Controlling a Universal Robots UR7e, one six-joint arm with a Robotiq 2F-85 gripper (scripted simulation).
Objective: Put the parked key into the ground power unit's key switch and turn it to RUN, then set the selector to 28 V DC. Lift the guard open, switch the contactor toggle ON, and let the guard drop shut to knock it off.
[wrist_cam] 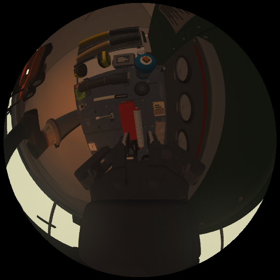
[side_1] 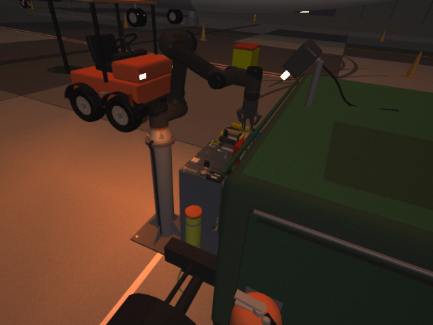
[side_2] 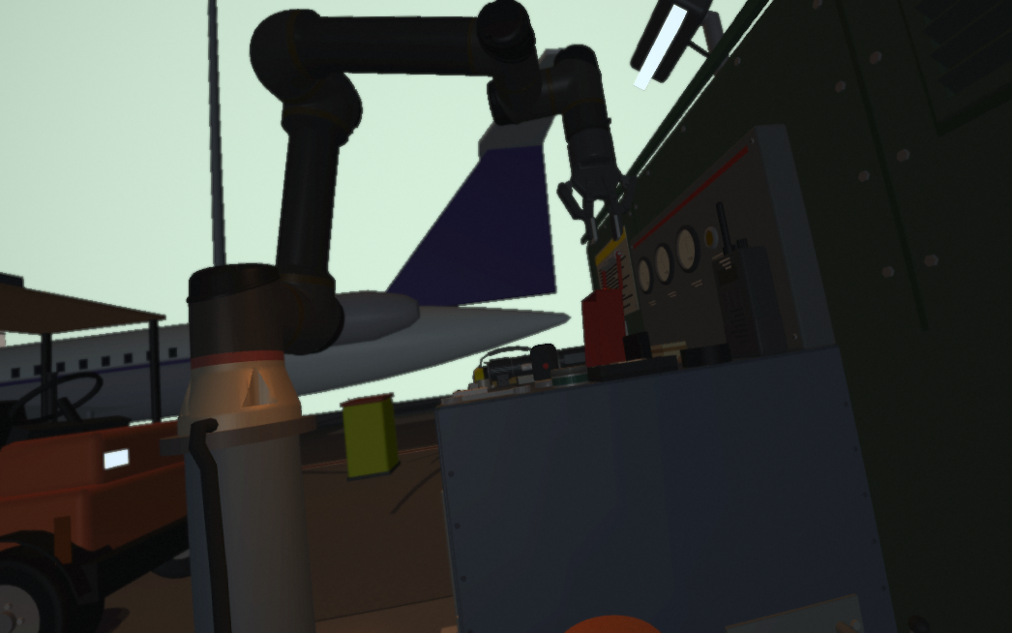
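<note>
On the ground power unit's grey control shelf, the red guard [wrist_cam: 127,120] stands lifted upright, and a pale ribbed toggle [wrist_cam: 137,127] shows along its right side. My gripper [wrist_cam: 137,139] hangs well above the guard's top [side_2: 603,317], partly closed and empty. The round selector knob [wrist_cam: 141,88] sits farther along the panel, below a blue knob with an orange cap [wrist_cam: 145,62]. A small key switch [wrist_cam: 82,106] sits near the shelf's left edge. From the side camera the gripper [side_1: 248,120] hovers over the red guard [side_1: 239,146]. I cannot make out the key.
The green body of the unit [side_1: 332,168] rises close on the right, with a gauge panel [wrist_cam: 184,104] and a handheld radio [side_2: 739,298] against it. A torch [wrist_cam: 104,79] and yellow-handled tools [wrist_cam: 109,41] lie at the shelf's far end. An orange cart [side_1: 119,84] stands beyond my pedestal.
</note>
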